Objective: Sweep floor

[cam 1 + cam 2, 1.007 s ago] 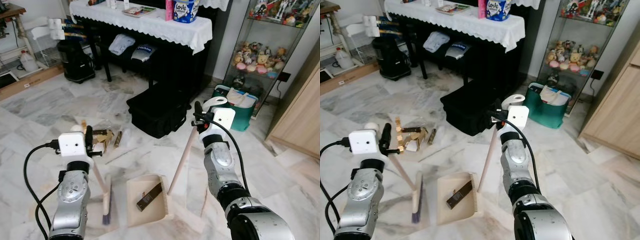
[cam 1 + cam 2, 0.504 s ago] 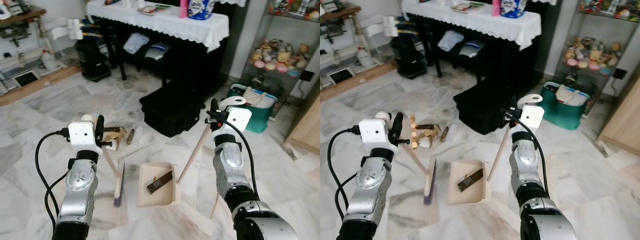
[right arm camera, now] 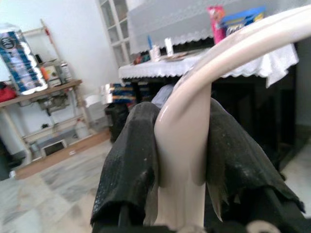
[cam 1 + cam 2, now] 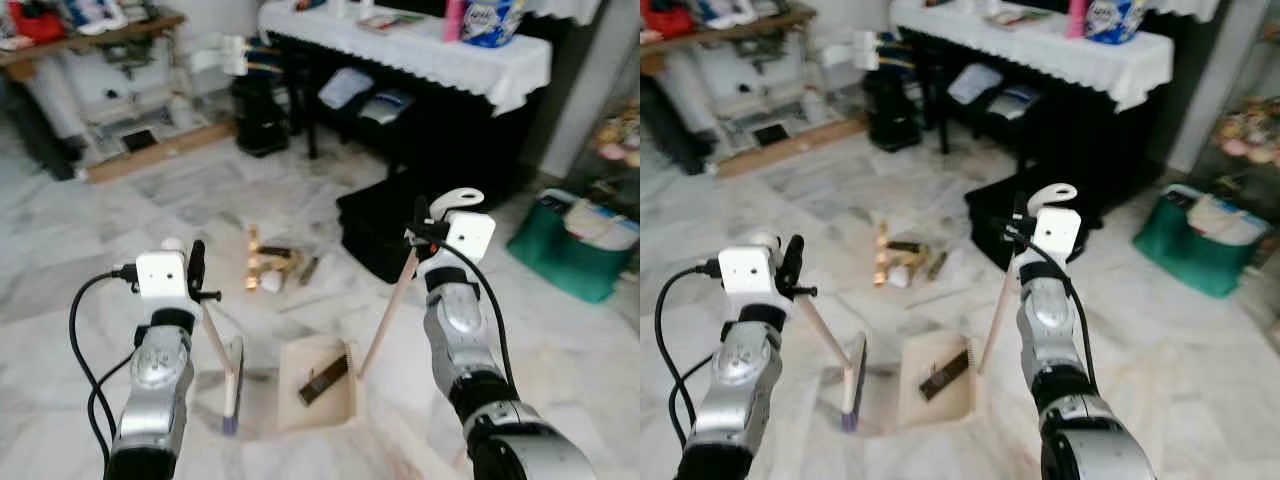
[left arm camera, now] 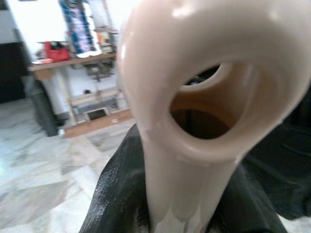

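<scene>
Marble floor point(image 4: 120, 230) of a living room, robot holding a broom and a dustpan.

On the floor just ahead of the robot, the left gripper point(image 4: 197, 268) is clamped around the top of the broom point(image 4: 231, 385), whose brush head rests on the tiles right beside the dustpan point(image 4: 318, 385). The right gripper point(image 4: 421, 222) is closed around the dustpan's long slanted handle near its looped end. A dark flat scrap point(image 4: 325, 379) lies inside the pan. Farther out sits a small pile of litter point(image 4: 272, 270), well apart from the pan. Beyond it a black bag point(image 4: 380, 215) lies in front of a table draped in white lace point(image 4: 420, 50).
</scene>
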Controlling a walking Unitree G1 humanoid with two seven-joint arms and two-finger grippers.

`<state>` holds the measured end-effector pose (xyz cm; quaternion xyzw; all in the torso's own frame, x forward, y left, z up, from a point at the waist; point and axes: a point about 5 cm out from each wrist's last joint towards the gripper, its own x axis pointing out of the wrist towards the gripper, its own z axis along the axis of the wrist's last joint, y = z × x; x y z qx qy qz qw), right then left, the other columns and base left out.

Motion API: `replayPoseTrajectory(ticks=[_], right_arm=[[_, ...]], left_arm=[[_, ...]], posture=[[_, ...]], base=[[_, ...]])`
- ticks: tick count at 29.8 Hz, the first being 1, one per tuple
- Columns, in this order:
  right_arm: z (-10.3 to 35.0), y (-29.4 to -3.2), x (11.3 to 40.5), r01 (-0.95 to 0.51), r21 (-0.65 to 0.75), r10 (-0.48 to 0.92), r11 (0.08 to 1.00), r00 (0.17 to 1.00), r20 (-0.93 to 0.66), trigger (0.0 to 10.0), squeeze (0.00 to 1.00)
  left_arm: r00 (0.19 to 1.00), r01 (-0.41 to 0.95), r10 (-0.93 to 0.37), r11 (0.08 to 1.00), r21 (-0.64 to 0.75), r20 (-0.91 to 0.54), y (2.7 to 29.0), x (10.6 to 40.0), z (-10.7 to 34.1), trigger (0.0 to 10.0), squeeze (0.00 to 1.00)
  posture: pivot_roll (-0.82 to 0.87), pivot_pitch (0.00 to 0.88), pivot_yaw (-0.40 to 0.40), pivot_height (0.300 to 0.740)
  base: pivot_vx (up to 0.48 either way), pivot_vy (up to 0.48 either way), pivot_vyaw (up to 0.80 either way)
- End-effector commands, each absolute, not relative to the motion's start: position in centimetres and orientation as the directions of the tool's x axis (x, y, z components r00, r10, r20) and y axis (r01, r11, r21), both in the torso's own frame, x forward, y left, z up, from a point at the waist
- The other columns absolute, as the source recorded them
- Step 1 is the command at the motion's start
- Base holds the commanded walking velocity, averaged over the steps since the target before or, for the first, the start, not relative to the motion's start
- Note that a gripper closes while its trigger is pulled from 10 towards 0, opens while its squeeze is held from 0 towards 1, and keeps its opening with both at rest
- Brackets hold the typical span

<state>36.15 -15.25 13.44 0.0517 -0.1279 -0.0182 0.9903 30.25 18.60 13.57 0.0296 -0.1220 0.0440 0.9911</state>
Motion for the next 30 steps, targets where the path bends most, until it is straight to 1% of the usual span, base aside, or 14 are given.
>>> replayPoseTrajectory(ticks=[1, 6, 14, 30], right_arm=[[15.3, -14.5, 36.6, -0.005, 0.107, -0.03, 0.994, 0.947, 0.319, 10.0, 0.0], [15.4, -14.6, 36.6, -0.005, 0.105, -0.029, 0.994, 0.946, 0.324, 10.0, 0.0], [14.8, -14.0, 36.4, -0.03, 0.103, -0.003, 0.994, 0.951, 0.308, 10.0, 0.0], [14.9, -13.6, 36.5, -0.05, 0.105, 0.016, 0.993, 0.953, 0.304, 10.0, 0.0]], left_arm=[[0.954, -0.111, 0.09, 0.992, 0.055, 0.286, 19.0, 30.3, 14.4, 10.0, 0.0], [0.953, -0.103, 0.084, 0.993, 0.051, 0.29, 18.7, 30.6, 14.5, 10.0, 0.0], [0.955, -0.116, 0.099, 0.992, 0.045, 0.279, 18.8, 29.9, 13.8, 10.0, 0.0], [0.95, -0.13, 0.116, 0.991, 0.031, 0.291, 18.7, 29.9, 13.7, 10.0, 0.0]], posture=[[0.05, 0.0, 0.061, 0.74], [0.06, 0.0, 0.054, 0.74], [0.06, 0.0, 0.044, 0.74], [0.06, 0.0, 0.035, 0.74]], base=[[0.0, 0.0, 0.8], [0.0, 0.0, 0.8], [0.0, 0.0, 0.8], [0.0, 0.0, 0.8]])
